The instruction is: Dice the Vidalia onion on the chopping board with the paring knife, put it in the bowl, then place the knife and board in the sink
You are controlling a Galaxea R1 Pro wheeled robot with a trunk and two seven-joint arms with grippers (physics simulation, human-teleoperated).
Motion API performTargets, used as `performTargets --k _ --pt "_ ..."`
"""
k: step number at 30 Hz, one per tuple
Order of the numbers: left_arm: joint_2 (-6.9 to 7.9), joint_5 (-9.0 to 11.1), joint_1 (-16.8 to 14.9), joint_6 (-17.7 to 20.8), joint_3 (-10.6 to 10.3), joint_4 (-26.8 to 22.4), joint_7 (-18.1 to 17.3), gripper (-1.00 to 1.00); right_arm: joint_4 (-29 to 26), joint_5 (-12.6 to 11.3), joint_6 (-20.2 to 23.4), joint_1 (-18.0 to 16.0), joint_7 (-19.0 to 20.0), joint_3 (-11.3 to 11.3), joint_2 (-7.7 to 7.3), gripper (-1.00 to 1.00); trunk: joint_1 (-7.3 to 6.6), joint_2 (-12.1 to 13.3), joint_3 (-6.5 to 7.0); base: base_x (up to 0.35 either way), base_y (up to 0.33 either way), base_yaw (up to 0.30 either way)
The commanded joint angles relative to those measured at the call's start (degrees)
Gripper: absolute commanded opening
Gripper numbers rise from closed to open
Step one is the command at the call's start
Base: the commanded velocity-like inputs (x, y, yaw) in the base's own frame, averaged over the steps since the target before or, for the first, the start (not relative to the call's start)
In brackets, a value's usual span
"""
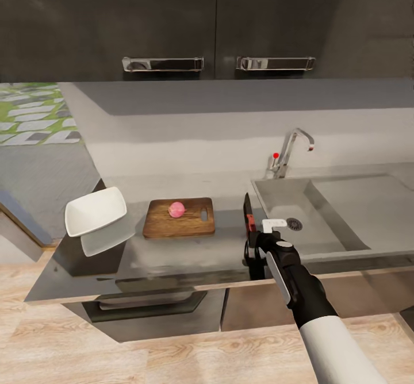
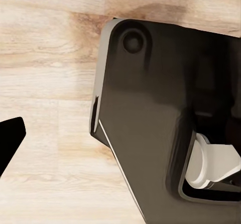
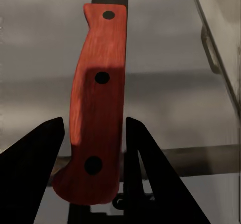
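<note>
Using the sink [image 1: 345, 223] as the landmark here. It's the grey steel basin sunk into the countertop [image 1: 230, 246], with the chrome tap [image 1: 290, 151] and its red knob standing at the back rim and a flat drainboard on the far side from the board.

The right gripper [image 1: 253, 231] sits just beside the sink's near corner, on the side facing the chopping board. It's clamped on the paring knife [image 1: 248, 214]; in the right wrist view the red-orange handle [image 3: 98, 108] sits between the two dark fingers [image 3: 30, 174], which press in on either side of it (three dark rivets show down the handle). The dark blade points up and away from the gripper, toward the back of the counter.

The chopping board [image 1: 179, 218] lies flat on the countertop a bit further from the sink than the gripper, slot hole at the end nearest the sink. The Vidalia onion [image 1: 176, 209] sits on the board, whole, roughly at the middle. The white bowl [image 1: 96, 211] is beyond the board again, furthest from the sink, near the counter's end and looking tilted.

Left gripper: the left wrist view only catches one dark fingertip [image 2: 9, 141] over the wooden floor next to a dark robot part, so I can't tell whether it's open or closed.
</note>
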Motion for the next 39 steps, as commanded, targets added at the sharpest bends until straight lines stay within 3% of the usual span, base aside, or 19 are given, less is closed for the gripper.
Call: performTargets --k 1,39 --pt "0.03 0.6 0.02 -0.01 -0.1 -0.06 -0.28 1.0 -0.08 -0.3 0.28 -0.03 -0.47 0.12 -0.03 -1.0 0.04 -0.1 0.0 0.0 0.0 0.0" --pt "0.03 0.6 0.02 0.01 -0.06 0.2 -0.28 1.0 -0.11 -0.24 0.24 -0.06 -0.5 0.2 -0.07 -1.0 0.04 -0.1 3.42 0.0 0.0 0.0"
